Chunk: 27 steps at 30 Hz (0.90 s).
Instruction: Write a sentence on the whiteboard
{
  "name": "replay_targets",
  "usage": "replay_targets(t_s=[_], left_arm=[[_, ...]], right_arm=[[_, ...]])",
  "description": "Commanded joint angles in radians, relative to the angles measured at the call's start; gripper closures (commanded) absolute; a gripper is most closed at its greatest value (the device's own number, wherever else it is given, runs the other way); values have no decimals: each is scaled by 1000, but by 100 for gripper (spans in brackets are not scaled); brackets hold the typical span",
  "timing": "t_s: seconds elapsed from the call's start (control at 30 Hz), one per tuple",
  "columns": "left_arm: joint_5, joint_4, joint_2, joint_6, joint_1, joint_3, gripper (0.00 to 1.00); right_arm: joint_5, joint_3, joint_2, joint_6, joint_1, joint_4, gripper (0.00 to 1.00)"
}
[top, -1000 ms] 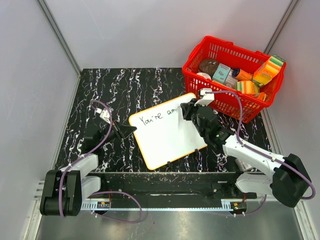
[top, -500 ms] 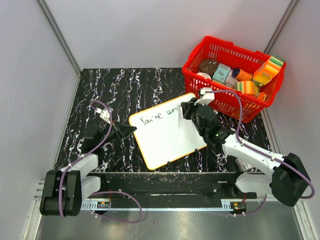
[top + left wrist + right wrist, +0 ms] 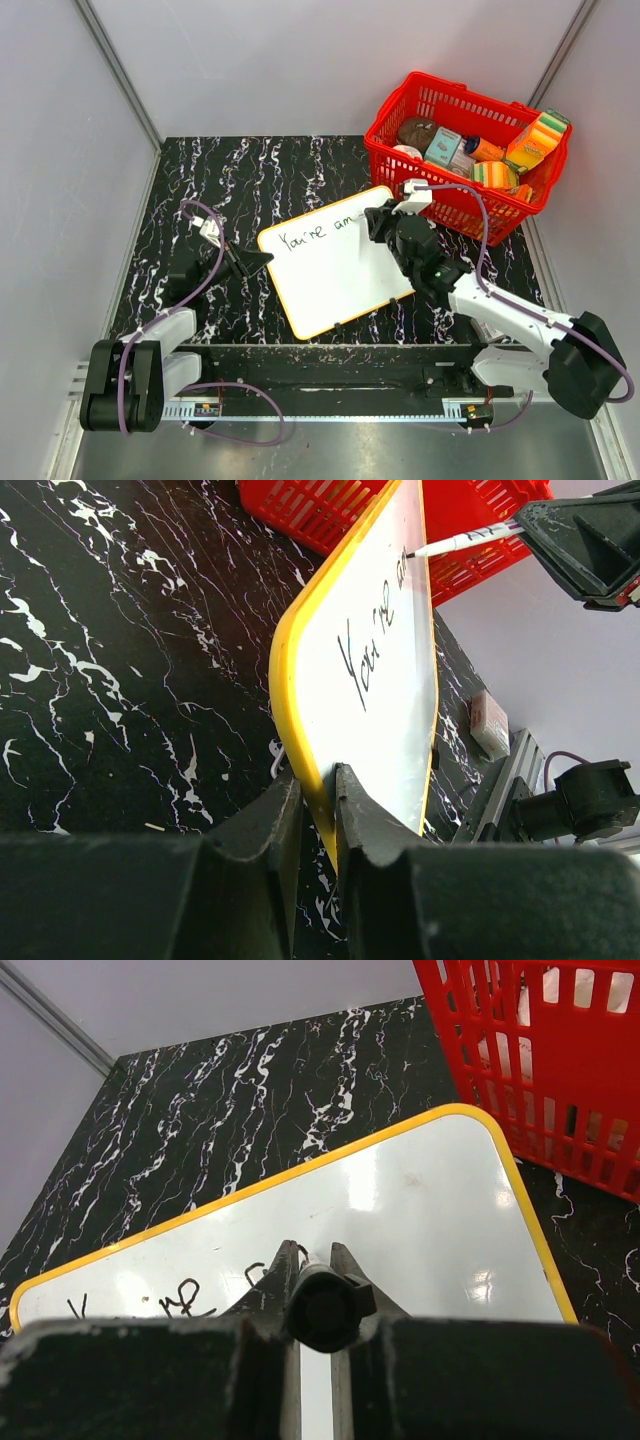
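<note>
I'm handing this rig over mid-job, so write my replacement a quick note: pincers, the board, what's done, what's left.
Left pincer: shut on the whiteboard, at its left corner.
Right pincer: shut on the marker, tip at the end of the writing, near the red basket.
Done: "You're am" along the top edge.
Left: the rest of the sentence.

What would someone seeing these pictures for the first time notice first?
The whiteboard mid-table, with "You're am" handwritten along its top, the right gripper holding a marker to it. The left gripper has its jaws clamped on the board's left edge. A red basket packed with colourful items sits at the far right.
</note>
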Motion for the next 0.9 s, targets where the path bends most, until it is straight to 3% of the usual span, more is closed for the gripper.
replay_targets(t_s=[0.0,0.57,0.87], left_arm=[[9,31,-12,73,-5,-11,100],[7,28,-14,73,-5,-12,100],[7,27,-17,73,-5,-12,100]], right_arm=[[11,-25,-26,-4,-2,-24,100],[26,-7,-109,-31,-2,-21,100],[75,48,-31,-35,-2,-19,100]])
